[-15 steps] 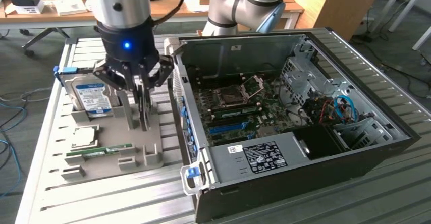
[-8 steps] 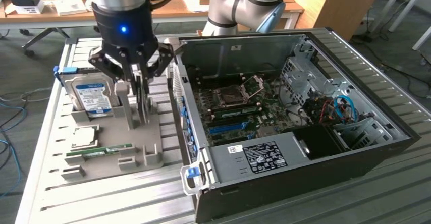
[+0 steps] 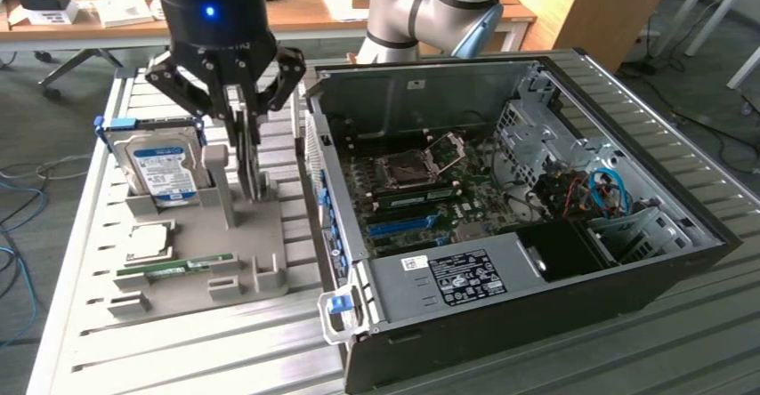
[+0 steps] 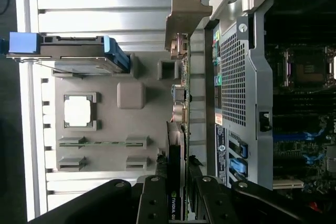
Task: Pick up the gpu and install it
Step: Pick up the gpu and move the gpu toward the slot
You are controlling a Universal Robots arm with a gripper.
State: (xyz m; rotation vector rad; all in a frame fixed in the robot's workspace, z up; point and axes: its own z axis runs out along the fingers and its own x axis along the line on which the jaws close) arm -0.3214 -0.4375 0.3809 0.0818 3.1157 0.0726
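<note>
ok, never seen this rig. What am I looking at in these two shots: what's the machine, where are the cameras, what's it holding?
It is one robot arm with a two-fingered gripper on its end. One picture comes from a camera off the arm that takes in the whole bench. The other comes from a camera on the wrist, looking along the gripper.

On the slatted metal table sits a grey tray. It carries a hard drive, a processor chip and a green memory stick.

Beside the tray is an open PC case, lying on its side with its motherboard exposed.

The gripper is closed on the gpu, a slim card, and holds it above the tray.
</note>
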